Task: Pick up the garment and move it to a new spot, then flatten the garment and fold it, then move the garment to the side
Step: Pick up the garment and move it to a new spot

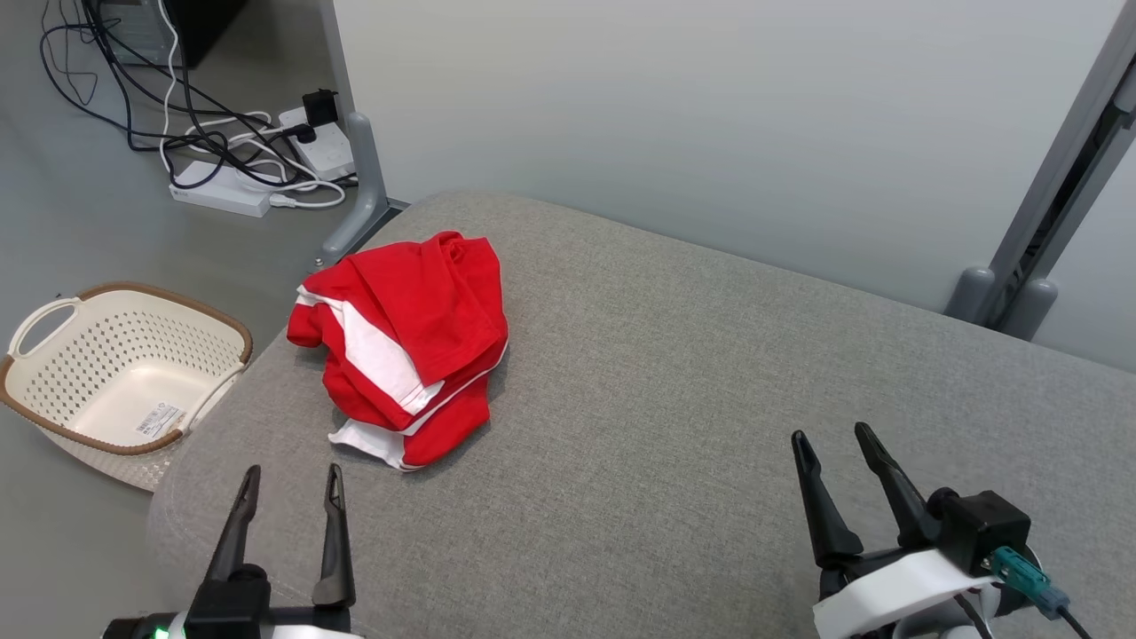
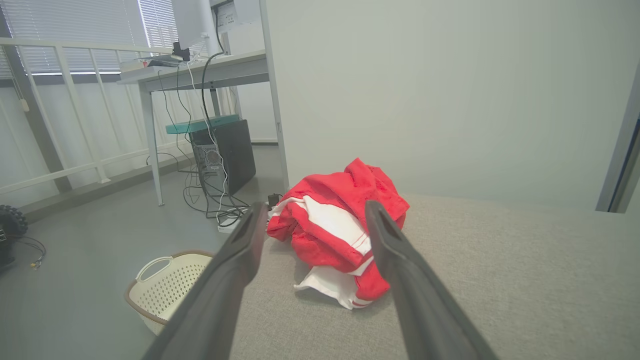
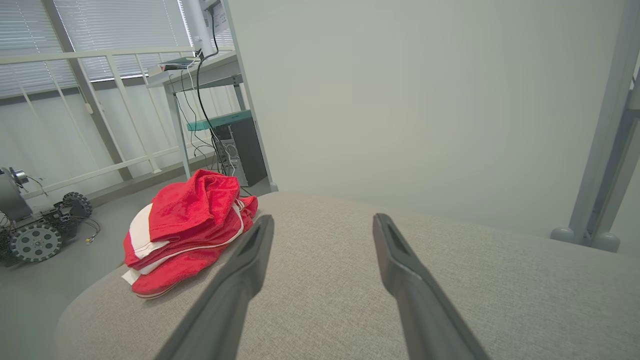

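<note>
Ahead of the left gripper (image 1: 294, 470), slightly toward its inner side: the garment (image 1: 408, 346), red with white panels, crumpled in a loose heap on the grey upholstered surface (image 1: 674, 382). A strip of bare cloth lies between fingertips and heap, so there is no contact. Left gripper released, fingers spread, nothing between them. In the left wrist view the heap sits framed between the two fingers, beyond their tips.

Right gripper (image 1: 831, 433) also released and empty, fingers parted. The garment lies ahead and well off to its left, well apart. Only bare surface lies straight ahead of this gripper.

Outboard of the left gripper, down on the floor (image 1: 80, 222): a cream perforated basket (image 1: 133, 355) with a brown rim. Farther ahead past it, white power strips (image 1: 222, 191) with tangled cables.
</note>
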Controlling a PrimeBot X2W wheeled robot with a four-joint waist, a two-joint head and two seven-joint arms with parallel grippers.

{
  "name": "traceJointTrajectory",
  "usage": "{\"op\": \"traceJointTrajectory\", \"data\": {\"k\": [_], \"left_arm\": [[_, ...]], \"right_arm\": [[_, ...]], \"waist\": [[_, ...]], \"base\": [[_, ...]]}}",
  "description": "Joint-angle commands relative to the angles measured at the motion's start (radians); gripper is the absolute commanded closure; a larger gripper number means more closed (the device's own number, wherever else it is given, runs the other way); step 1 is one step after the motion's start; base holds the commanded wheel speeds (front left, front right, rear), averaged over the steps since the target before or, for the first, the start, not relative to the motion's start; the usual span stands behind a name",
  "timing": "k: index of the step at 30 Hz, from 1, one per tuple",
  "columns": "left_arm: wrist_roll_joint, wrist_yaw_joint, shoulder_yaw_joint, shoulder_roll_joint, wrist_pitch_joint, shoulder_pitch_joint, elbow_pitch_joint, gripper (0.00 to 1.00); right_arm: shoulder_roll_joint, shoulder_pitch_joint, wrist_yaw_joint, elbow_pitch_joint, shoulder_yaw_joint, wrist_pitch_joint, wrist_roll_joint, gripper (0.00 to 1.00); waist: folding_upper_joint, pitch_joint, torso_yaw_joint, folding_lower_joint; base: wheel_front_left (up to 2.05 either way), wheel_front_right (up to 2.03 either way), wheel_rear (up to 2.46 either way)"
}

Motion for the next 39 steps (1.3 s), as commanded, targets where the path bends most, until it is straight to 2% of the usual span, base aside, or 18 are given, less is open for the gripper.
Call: {"op": "traceJointTrajectory", "data": {"k": [1,4,10,13,17,20,23,35,39], "left_arm": [[-0.011,-0.007,0.014,0.001,-0.004,-0.018,-0.013,0.0],[-0.007,-0.018,0.022,0.012,-0.004,-0.036,-0.022,0.0],[-0.04,-0.076,0.052,0.057,-0.004,-0.13,-0.015,0.0],[-0.077,-0.123,0.072,0.097,0.04,-0.208,0.034,0.0],[-0.125,-0.176,0.095,0.152,0.149,-0.322,0.093,0.0],[-0.124,-0.188,0.106,0.191,0.172,-0.407,0.152,0.0],[-0.119,-0.195,0.099,0.206,0.178,-0.474,0.241,0.0],[-0.145,-0.212,0.065,0.178,0.203,-0.715,0.626,0.0],[-0.18,-0.218,0.084,0.169,0.228,-0.788,0.757,0.0]], "right_arm": [[-0.008,0.013,0.001,-0.002,-0.012,-0.001,-0.007,0.0],[-0.007,0.03,0.001,-0.006,-0.036,-0.001,-0.027,0.0],[-0.008,0.03,0.001,-0.033,-0.064,-0.001,-0.082,0.0],[-0.008,0.013,0.001,-0.036,-0.071,-0.001,-0.114,0.0],[-0.008,-0.013,0.001,-0.041,-0.079,-0.001,-0.142,0.0],[-0.008,-0.03,0.001,-0.044,-0.08,-0.001,-0.154,0.0],[-0.008,-0.043,0.001,-0.044,-0.079,0.0,-0.158,0.0],[-0.008,-0.083,0.001,-0.057,-0.076,0.007,-0.182,0.0],[-0.008,-0.09,0.001,-0.061,-0.07,0.013,-0.192,0.0]], "waist": [[0.0,0.0,-0.001,0.0],[0.0,0.002,-0.001,0.0],[0.0,0.067,-0.026,0.0],[0.0,0.111,-0.049,0.0],[0.0,0.161,-0.08,0.0],[0.0,0.191,-0.106,0.0],[0.0,0.213,-0.129,0.0],[0.0,0.284,-0.196,0.0],[0.0,0.302,-0.218,0.0]], "base": [[0.0,0.0,0.0],[0.0,0.0,0.0],[0.0,0.0,0.0],[0.0,0.0,0.0],[0.0,0.0,0.0],[0.0,0.0,0.0],[0.0,0.0,0.0],[0.0,0.0,0.0],[0.0,0.0,0.0]]}}
